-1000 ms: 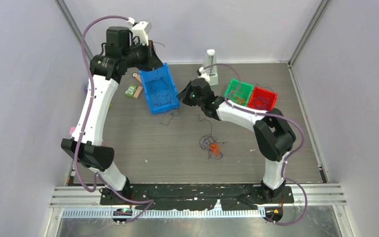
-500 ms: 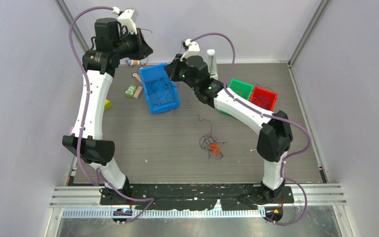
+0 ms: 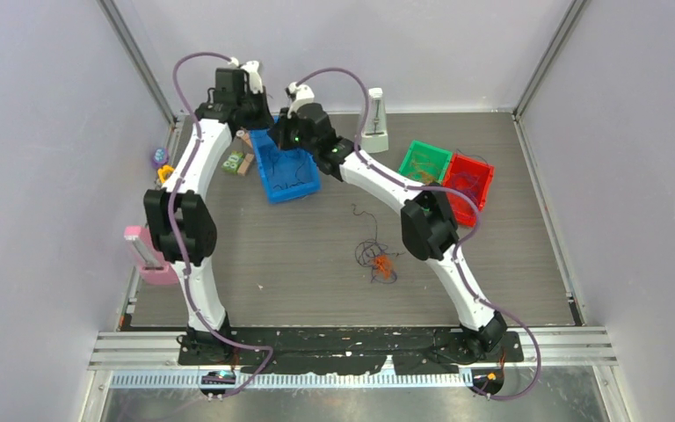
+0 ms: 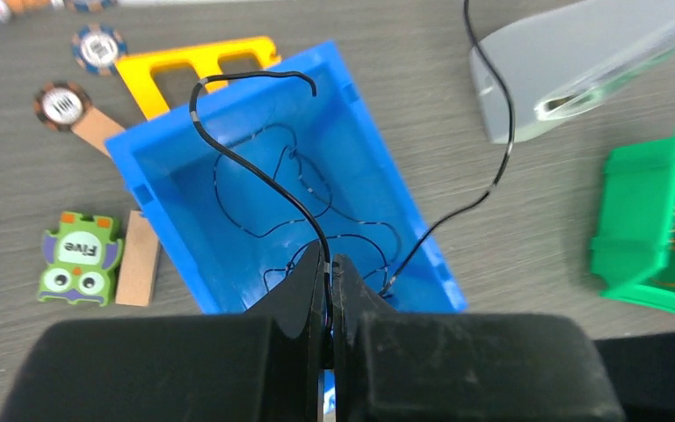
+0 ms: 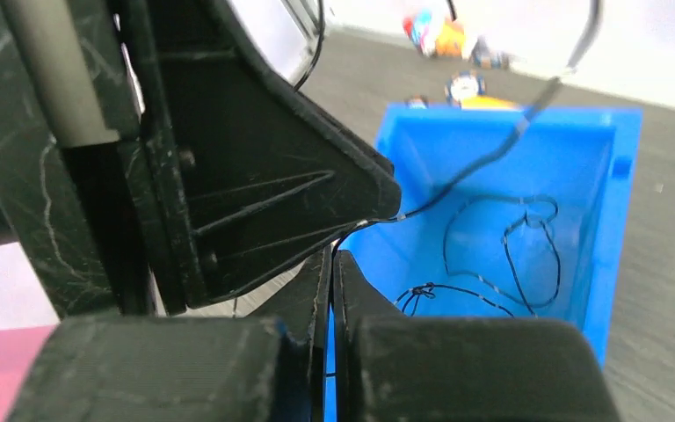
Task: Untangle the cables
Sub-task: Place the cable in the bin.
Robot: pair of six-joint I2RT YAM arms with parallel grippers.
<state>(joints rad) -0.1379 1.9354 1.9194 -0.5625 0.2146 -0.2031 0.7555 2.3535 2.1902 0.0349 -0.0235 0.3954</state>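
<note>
Two grippers meet above the far end of the blue bin point(image 3: 303, 186), which lies toward the table's far-left corner. The left gripper point(image 4: 328, 264) is pinched shut on a black cable point(image 4: 255, 171) that runs lengthwise up from its tips and hooks rightward at its free end. More black cables point(image 4: 316, 198) lie looped inside the bin. The right gripper point(image 5: 332, 257) is likewise clamped, with a second black cable point(image 5: 492, 145) slanting up to the right from its tips, its far end cut off. From above, the wrists hide both sets of fingertips. The tangled clump point(image 3: 378, 259) sits near mid-table, a thin dark tail pointing toward the far edge. Half a second earlier the grippers stood farther apart.
</note>
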